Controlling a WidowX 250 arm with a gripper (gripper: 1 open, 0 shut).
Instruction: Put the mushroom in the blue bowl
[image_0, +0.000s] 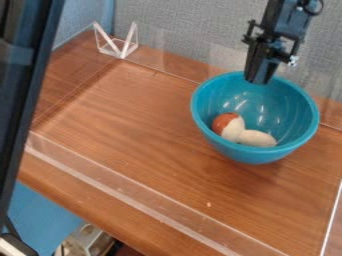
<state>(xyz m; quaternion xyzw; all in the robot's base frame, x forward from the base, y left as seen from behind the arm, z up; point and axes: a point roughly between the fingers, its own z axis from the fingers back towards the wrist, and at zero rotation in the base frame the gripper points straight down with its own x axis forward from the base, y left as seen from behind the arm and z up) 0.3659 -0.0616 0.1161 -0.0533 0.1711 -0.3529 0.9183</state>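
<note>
My fingers (263, 72) are clenched on nothing, hanging over the bowl's (298, 136) far rim; the mushroom (234, 127) lies inside on the bottom; job looks done. It reads as light, stiff, smooth plastic; if I had to regrab, I'd pinch across the cap, since the stem's stubby.

Only one view was supplied. The scene was looked down on from a raised position off one corner of the brown wooden worktop (134, 120), at a steep slant, with the grey back wall (201, 30) faced across it. The worktop was seen at middle range and tilted in the frame. The left edge was blocked by a dark upright post (24, 110) standing close to the lens.
</note>
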